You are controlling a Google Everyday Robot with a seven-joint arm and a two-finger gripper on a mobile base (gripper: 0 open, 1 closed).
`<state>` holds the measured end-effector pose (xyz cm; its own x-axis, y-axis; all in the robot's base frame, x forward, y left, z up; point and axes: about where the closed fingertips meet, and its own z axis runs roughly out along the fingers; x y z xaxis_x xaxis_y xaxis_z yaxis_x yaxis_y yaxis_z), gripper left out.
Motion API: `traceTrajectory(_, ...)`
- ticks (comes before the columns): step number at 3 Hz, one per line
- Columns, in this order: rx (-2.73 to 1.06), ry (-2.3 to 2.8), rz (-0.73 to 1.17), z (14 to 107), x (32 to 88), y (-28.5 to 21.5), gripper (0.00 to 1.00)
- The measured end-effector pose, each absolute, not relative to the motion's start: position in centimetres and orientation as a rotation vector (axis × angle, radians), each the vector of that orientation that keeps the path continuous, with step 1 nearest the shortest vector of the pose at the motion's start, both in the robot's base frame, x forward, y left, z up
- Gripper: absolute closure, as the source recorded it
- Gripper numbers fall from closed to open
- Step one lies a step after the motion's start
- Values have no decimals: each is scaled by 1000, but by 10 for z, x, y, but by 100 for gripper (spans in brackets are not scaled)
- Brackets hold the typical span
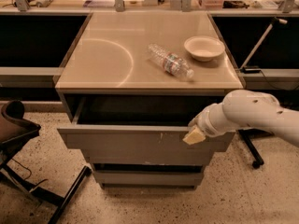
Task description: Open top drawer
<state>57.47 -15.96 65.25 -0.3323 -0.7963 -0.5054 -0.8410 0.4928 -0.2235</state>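
The top drawer (135, 144) is a wide flat grey front with white scratch marks right of centre. It stands pulled out from the cabinet, with a dark gap behind its top edge. My gripper (194, 135) on the white arm is at the drawer's top edge near its right end, its pale tip against the front. Two narrower grey drawer fronts (145, 176) sit below, pushed in.
On the beige cabinet top (107, 55) lie a clear plastic bottle (171, 62) on its side and a white bowl (204, 47). A dark chair (18, 139) stands at the left. A stand with a wheeled base (254, 162) is at the right.
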Motion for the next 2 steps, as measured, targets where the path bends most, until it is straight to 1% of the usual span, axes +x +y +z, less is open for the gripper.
traceTrajectory(1, -1335, 2188, 99, 651, 559, -164, 100)
traceTrajectory(2, -1336, 2188, 98, 651, 558, -163, 100)
